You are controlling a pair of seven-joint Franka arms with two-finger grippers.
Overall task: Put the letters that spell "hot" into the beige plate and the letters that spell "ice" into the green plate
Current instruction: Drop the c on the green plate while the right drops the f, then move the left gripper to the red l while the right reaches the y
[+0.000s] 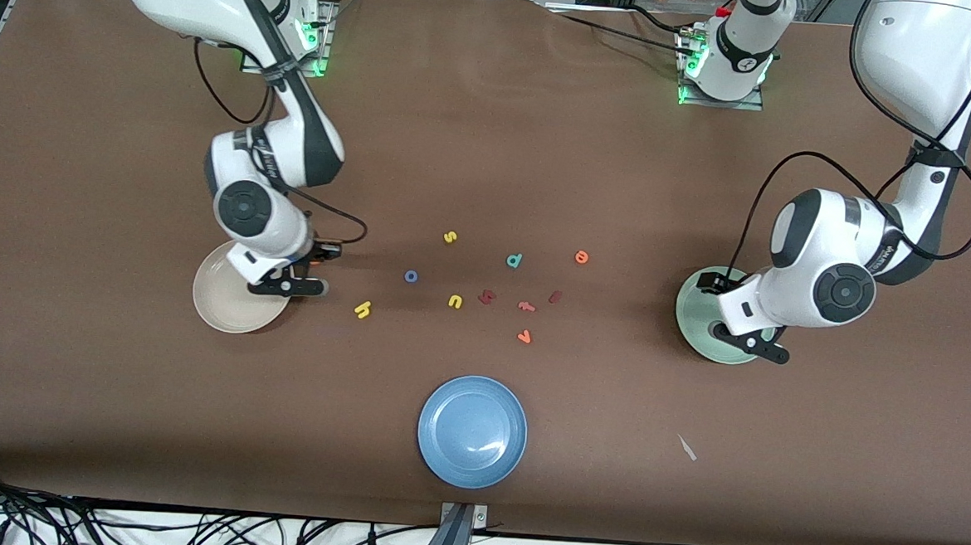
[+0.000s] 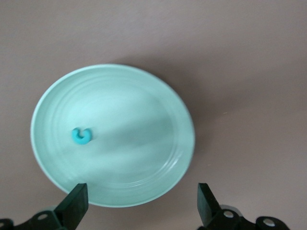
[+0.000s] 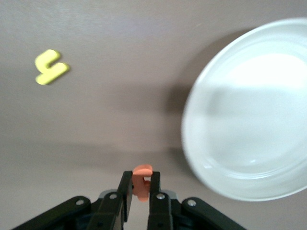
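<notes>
The teal "c" (image 2: pixel 81 135) lies in the green plate (image 2: pixel 144 96), which stands at the left arm's end of the table (image 1: pixel 698 333). My left gripper (image 2: pixel 141 203) hangs open over that plate's rim (image 1: pixel 760 347), holding nothing. My right gripper (image 3: pixel 140 184) is shut on the orange "t" (image 3: pixel 142 178), just beside the beige plate (image 3: pixel 249 158), over the table (image 1: pixel 298 286). The beige plate (image 1: pixel 226 305) holds nothing. The yellow "h" (image 1: pixel 362 308) (image 3: pixel 50 67), blue "o" (image 1: pixel 410 276), dark red "i" (image 1: pixel 555 296) and orange "e" (image 1: pixel 582 258) lie on the table.
Mid-table lie other loose letters: a yellow "s" (image 1: pixel 450 237), yellow "u" (image 1: pixel 455 302), teal "d" (image 1: pixel 515 261), a chunky dark red letter (image 1: pixel 487 297), a salmon "t" (image 1: pixel 526 307) and an orange piece (image 1: pixel 524 336). A blue plate (image 1: pixel 472 430) sits nearer the front camera.
</notes>
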